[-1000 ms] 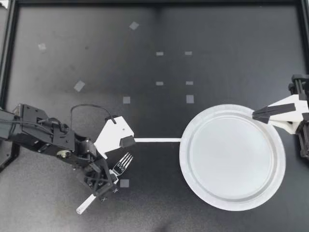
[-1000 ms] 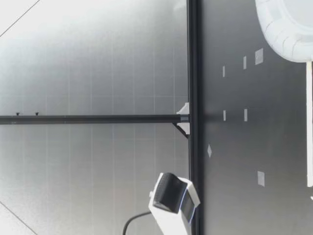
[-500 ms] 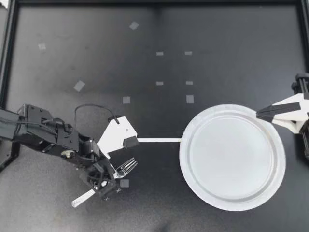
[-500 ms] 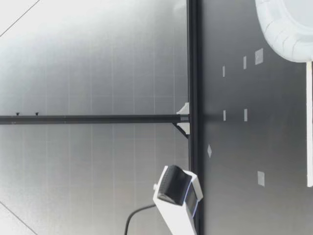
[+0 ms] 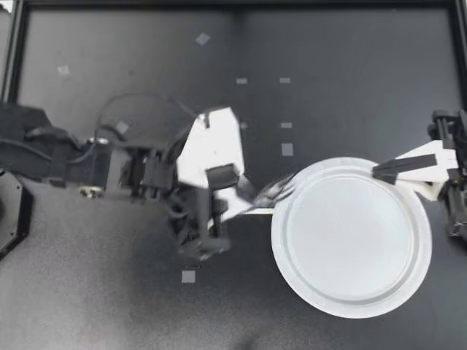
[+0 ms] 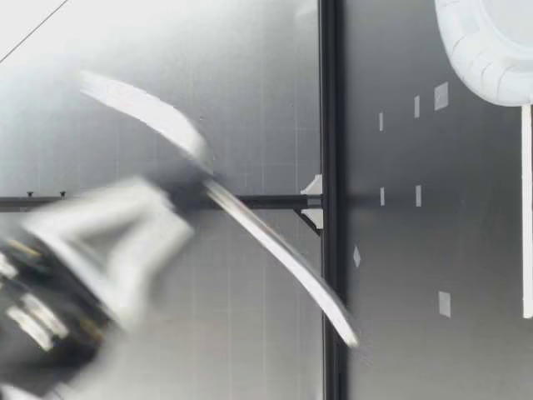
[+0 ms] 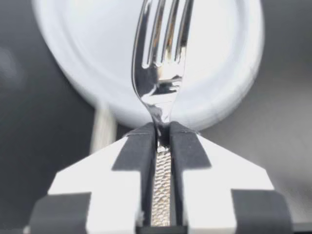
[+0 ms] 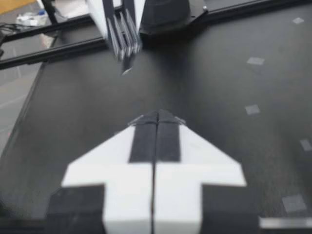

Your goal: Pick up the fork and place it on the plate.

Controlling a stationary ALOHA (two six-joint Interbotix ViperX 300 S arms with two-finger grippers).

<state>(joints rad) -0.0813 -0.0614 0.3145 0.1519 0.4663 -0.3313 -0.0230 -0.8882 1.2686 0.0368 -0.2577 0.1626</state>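
From above, the fork [image 5: 276,194] is clamped in the left claw [image 5: 246,204], tines at the near rim of the plate [image 5: 350,308], still being carried; the right claw [image 5: 381,172], pressed together and empty, is held clear at the opposite rim; in the left wrist view, the neck is pinched squarely, so the tines are aimed over the plate.

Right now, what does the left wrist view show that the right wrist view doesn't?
Only the left wrist view: the white plate, and a close look at the jaws of my left gripper shut on the fork at its neck, tines in front of the plate. Only the right wrist view: my right gripper, jaws shut on nothing, and the table's edge rail. Both: the fork, seen tines-first from the right wrist, and the black table.
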